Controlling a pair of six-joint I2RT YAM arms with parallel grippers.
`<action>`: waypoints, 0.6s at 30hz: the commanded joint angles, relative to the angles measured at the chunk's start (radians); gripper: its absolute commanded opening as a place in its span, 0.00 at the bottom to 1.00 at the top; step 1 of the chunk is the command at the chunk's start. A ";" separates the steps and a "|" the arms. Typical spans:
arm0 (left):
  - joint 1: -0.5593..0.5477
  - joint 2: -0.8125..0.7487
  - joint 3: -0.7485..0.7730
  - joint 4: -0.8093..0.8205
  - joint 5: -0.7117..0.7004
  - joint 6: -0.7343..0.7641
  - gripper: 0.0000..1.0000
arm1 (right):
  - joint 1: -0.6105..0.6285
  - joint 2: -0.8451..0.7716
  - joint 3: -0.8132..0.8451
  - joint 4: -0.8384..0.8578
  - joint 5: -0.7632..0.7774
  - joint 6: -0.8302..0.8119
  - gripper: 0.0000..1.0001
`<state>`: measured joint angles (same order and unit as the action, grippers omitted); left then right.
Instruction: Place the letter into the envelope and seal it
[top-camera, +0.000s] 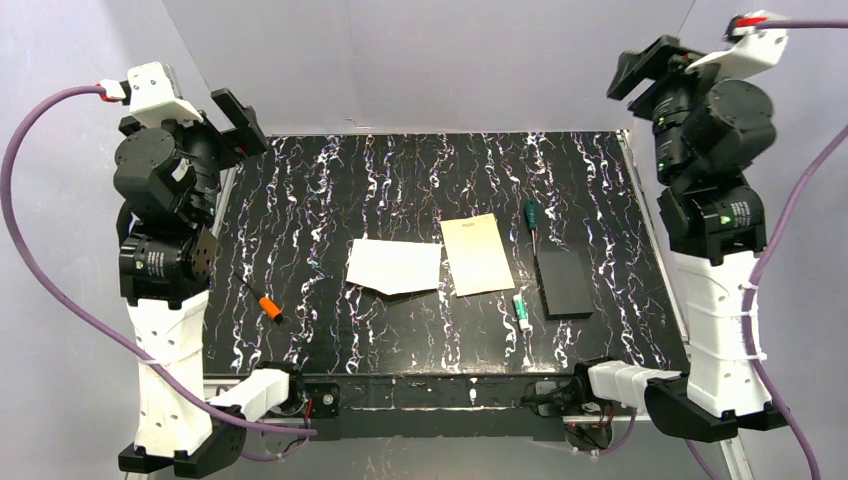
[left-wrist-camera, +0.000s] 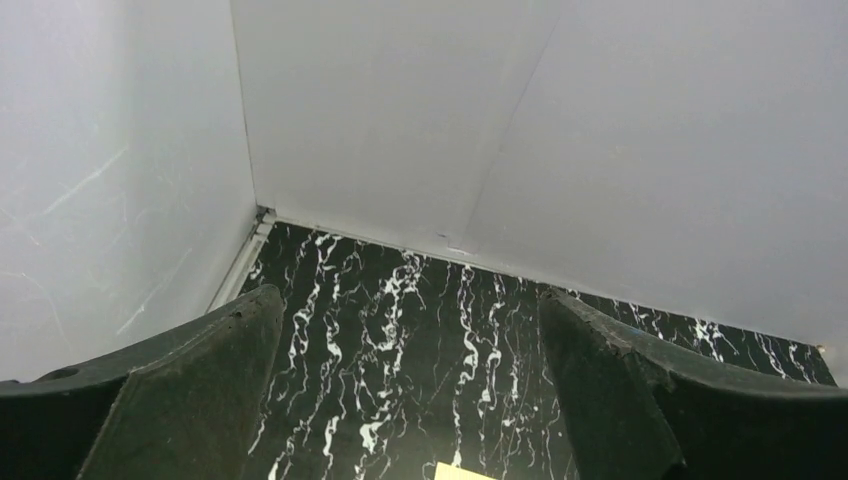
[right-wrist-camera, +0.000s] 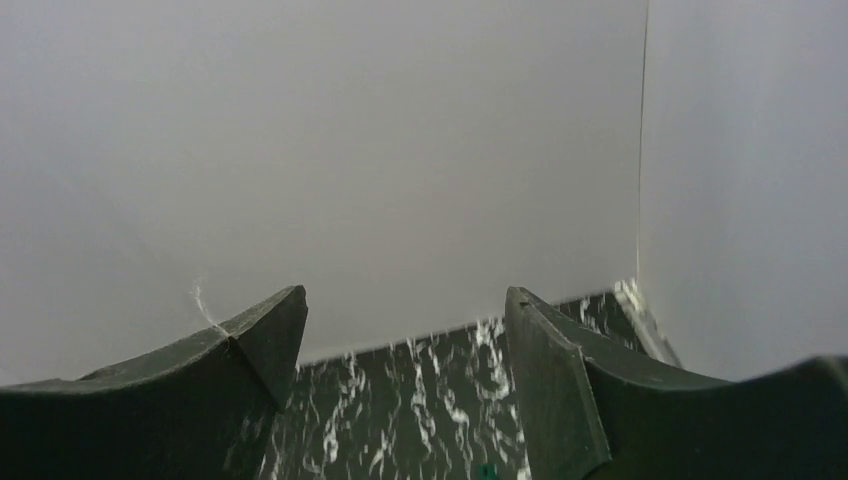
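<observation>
Overhead view of a black, white-veined worktop (top-camera: 330, 190), with one robot arm raised at each side.

Near the middle, lying flat: a cream envelope (top-camera: 393, 266), pointed flap toward the near edge and seemingly unfolded. Just to its right, a tan letter (top-camera: 477, 254), also flat, slightly turned, fully outside the envelope. Contact between the two edges unclear.

Further right: a green screwdriver (top-camera: 530, 218), a black block (top-camera: 563, 283) and a small green-and-white tube (top-camera: 521, 311). Toward the left, an orange-handled tool (top-camera: 268, 305), well apart from the paper.

Left fingers (left-wrist-camera: 190, 390) spread fully wide, holding nothing, high above the far left corner. Right fingers (right-wrist-camera: 210, 385) also spread wide and empty, high by the far right corner. Mostly wall and worktop visible between each pair.

Judged stage: the very start, with nothing picked up, the letter not inserted and the flap not sealed.

Likely next: lowering one arm to the letter and pinching an edge of the thin sheet, while steadying the envelope with the other arm and keeping its mouth open. Probable difficulty: getting under flat paper.
</observation>
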<state>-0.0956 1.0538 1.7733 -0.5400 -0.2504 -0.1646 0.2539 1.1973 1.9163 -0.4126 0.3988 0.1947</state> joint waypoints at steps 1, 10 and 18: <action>-0.003 -0.018 -0.042 -0.021 0.026 -0.041 0.98 | 0.004 -0.019 -0.118 -0.154 0.036 0.154 0.81; -0.001 -0.012 -0.320 -0.052 0.339 -0.135 0.98 | 0.004 -0.072 -0.660 -0.384 -0.502 0.258 0.78; -0.001 0.104 -0.328 -0.122 0.424 -0.138 0.98 | 0.081 -0.071 -0.860 -0.445 -0.584 0.208 0.81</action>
<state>-0.0967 1.1416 1.4464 -0.6228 0.0818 -0.2790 0.2790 1.1671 1.0946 -0.8333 -0.1604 0.4149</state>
